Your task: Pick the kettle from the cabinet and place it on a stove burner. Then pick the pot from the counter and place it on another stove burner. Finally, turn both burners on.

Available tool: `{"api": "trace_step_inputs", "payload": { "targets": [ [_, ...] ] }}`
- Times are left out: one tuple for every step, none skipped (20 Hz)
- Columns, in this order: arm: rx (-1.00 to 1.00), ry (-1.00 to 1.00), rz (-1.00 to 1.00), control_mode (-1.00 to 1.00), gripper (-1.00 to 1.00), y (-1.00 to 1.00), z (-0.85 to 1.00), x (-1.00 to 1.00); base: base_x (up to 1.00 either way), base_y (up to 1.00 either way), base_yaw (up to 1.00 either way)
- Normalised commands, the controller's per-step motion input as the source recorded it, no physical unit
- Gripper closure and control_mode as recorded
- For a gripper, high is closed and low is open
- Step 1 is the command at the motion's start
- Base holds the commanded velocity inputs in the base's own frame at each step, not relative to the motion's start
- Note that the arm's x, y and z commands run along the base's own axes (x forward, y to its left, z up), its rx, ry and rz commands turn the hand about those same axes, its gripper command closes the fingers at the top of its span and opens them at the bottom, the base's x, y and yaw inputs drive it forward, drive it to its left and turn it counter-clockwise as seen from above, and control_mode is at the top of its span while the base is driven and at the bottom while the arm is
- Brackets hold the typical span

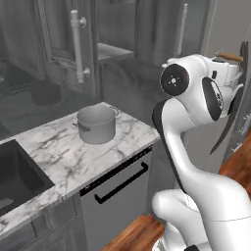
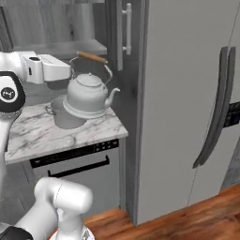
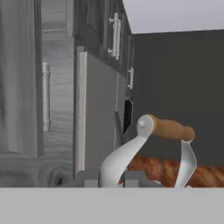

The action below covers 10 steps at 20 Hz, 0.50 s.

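Observation:
The silvery-white kettle [image 2: 88,95] hangs in the air in front of the counter [image 2: 35,135], spout pointing right. My gripper [image 2: 71,66] is shut on the left foot of its thin arched handle, below the brown wooden piece [image 2: 92,57]. In the hand view the handle strap [image 3: 120,158] rises between my fingertips [image 3: 87,180], with the wooden piece [image 3: 169,129] at upper right. The wide grey pot [image 1: 96,123] stands on the marble counter [image 1: 63,154], behind the kettle [image 2: 61,116]. The grey cabinet's door with its white bar handle [image 1: 77,46] stands open. The stove burners are out of view.
A dark sink [image 1: 17,179] is set into the counter at the left. A dishwasher front with a black handle [image 1: 122,182] sits below the counter. A tall grey refrigerator [image 2: 187,103] with a dark handle [image 2: 214,110] stands right of the counter. The floor is wood.

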Motion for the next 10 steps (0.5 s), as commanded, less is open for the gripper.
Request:
{"api": "trace_step_inputs", "payload": {
  "targets": [
    [0.00,0.00,0.00,1.00,1.00,0.00,0.00,0.00,-0.50,-0.02,-0.42],
    [0.00,0.00,0.00,1.00,1.00,0.00,0.00,0.00,-0.51,-0.20,-0.35],
    [0.00,0.00,0.00,1.00,1.00,0.00,0.00,0.00,-0.49,-0.18,-0.36],
    [0.00,0.00,0.00,1.00,1.00,0.00,0.00,0.00,-0.47,-0.17,-0.36],
    [0.00,0.00,0.00,1.00,1.00,0.00,0.00,0.00,-0.43,-0.12,-0.37],
    [0.00,0.00,0.00,1.00,1.00,0.00,0.00,0.00,-0.40,-0.12,-0.38],
    [0.00,0.00,0.00,1.00,1.00,0.00,0.00,0.00,-0.36,-0.05,-0.39],
    [0.00,0.00,0.00,1.00,1.00,0.00,0.00,0.00,-0.36,-0.08,-0.41],
    [0.00,0.00,0.00,1.00,1.00,0.00,0.00,0.00,-0.36,-0.11,-0.41],
    [0.00,0.00,0.00,1.00,1.00,0.00,0.00,0.00,-0.35,-0.10,-0.41]
  ]
}}
